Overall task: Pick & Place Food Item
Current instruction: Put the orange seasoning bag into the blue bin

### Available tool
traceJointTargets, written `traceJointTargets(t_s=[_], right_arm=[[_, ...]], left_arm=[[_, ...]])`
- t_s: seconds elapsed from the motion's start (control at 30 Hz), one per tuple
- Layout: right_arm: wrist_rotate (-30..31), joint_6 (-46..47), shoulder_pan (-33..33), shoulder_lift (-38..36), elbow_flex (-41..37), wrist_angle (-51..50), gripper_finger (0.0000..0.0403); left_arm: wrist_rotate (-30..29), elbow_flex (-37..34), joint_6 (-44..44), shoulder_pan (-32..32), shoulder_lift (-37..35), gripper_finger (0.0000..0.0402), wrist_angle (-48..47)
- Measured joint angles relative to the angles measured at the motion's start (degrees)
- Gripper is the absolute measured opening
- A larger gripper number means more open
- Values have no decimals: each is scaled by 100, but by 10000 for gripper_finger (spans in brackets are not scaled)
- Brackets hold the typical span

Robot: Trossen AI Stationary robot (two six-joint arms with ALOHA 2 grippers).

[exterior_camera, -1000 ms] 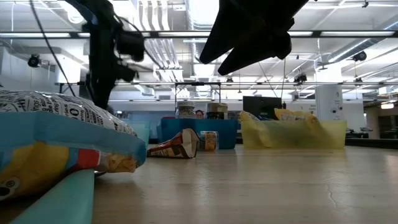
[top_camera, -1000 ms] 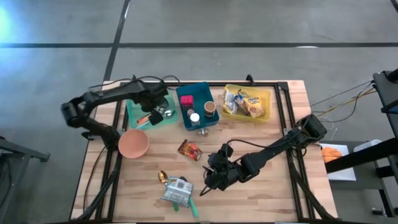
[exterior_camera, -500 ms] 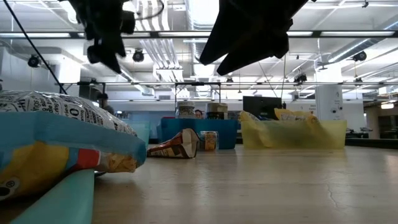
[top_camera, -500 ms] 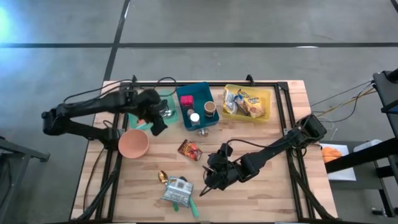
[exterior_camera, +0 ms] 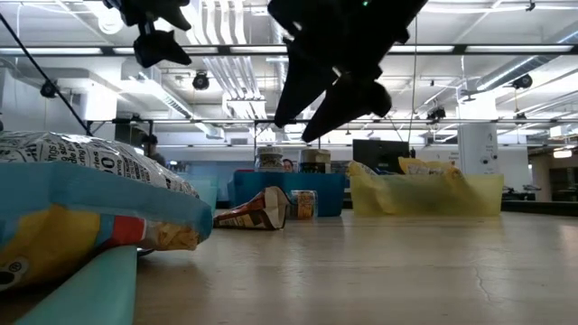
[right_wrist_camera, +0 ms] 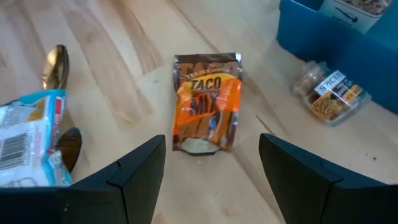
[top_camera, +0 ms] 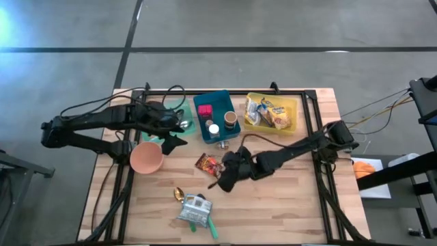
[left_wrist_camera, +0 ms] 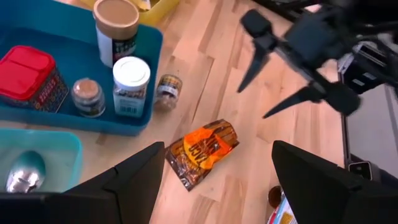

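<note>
The orange snack packet (top_camera: 208,164) lies flat on the wooden table (top_camera: 293,212), just in front of the blue bin (top_camera: 205,130) and touching nothing; in the right wrist view the packet (right_wrist_camera: 206,102) shows dark ends and an orange middle, with a small clear jar (right_wrist_camera: 330,92) on its side between it and the blue bin; the right gripper (top_camera: 222,180) hangs above the table just beside the packet, on the side away from the blue bin, its 2 fingers spread wide and empty; the packet sits framed between those fingers (right_wrist_camera: 137,171) in the right wrist view; the left gripper (top_camera: 171,144) hovers beside the blue bin, near the pink bowl (top_camera: 146,158), fingers also spread wide with nothing between them; inside the blue bin the left wrist view shows a red tin (left_wrist_camera: 28,78), a white-capped jar (left_wrist_camera: 130,84) and a brown-lidded tub (left_wrist_camera: 115,22); a yellow tray (top_camera: 290,126) of snack bags stands on the far side of the blue bin from the left gripper; a teal tray (top_camera: 151,128) sits against the blue bin's other side, holding what seems to be a metal spoon (left_wrist_camera: 25,171); farther from the blue bin than the packet lie a gold spoon (top_camera: 178,194) and a blue-and-white bag (top_camera: 194,208).
</note>
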Motion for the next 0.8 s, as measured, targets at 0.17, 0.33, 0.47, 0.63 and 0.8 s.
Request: traceJointTargets(t_s=[0.17, 0.33, 0.47, 0.63, 0.8], right_arm=[[-431, -799, -356, 0, 30, -4, 258], [-420, -1775, -558, 45, 107, -1, 258], [-433, -1839, -751, 99, 129, 21, 258], [-714, -2072, -908, 379, 298, 136, 258], [-850, -2465, -962, 1059, 860, 58, 258]], left_arm=[[0, -111, 3, -5, -214, 303, -10], [0, -243, 70, -5, -312, 303, 19], [0, -287, 88, -3, -331, 303, -9], [0, -291, 109, -3, -381, 303, 6], [2, -293, 110, 2, -442, 303, -34]])
